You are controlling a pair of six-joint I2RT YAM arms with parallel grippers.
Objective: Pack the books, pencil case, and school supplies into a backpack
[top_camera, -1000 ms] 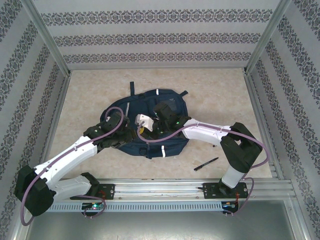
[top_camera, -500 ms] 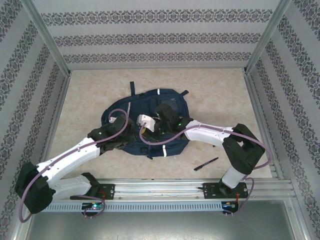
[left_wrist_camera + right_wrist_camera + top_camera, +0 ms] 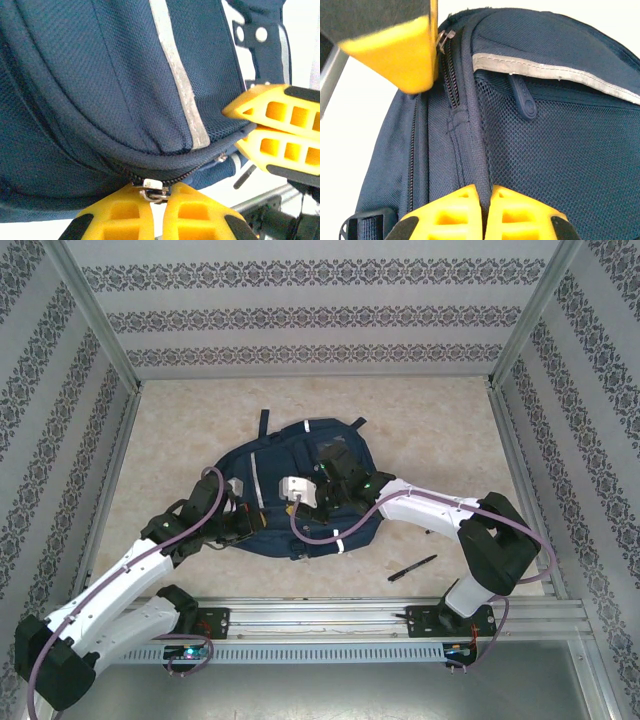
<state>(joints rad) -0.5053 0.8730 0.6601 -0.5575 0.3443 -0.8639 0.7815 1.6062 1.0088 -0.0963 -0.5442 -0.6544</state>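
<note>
At mid-tabletop (image 3: pixel 450 440) the backpack (image 3: pixel 285 450) lies flat, navy w/ pale stripes facing up. Both arms reach onto it from the near edge.

L tool (image 3: pixel 159 197) sits at the bag's left-near rim. Its jaws are pressed together w/ the metal zip pull (image 3: pixel 151 185) nipped btwn the yellow tips, and the zip track runs off under the piped edge. A reflective stripe (image 3: pixel 176 80) runs down the panel just above that spot.

R tool (image 3: pixel 485 196) is on the bag's near-middle part, jaws narrow, pinching a raised fabric seam of the backpack btwn its tips. Just right of that seam is a mesh pocket (image 3: pixel 555 155) w/ a small navy rubber tab (image 3: pixel 522 97) hanging over its top.

In the R wrist view one yellow finger of the L tool shows top left, right beside the zip slider. In the L wrist view the R tool's fingers (image 3: pixel 272 107) are closed on the bag's edge at right. The two tools are near each other.

Black pen (image 3: pixel 412 568) lies on bare tabletop, right of the backpack & apart from it, near the R arm's base.
</note>
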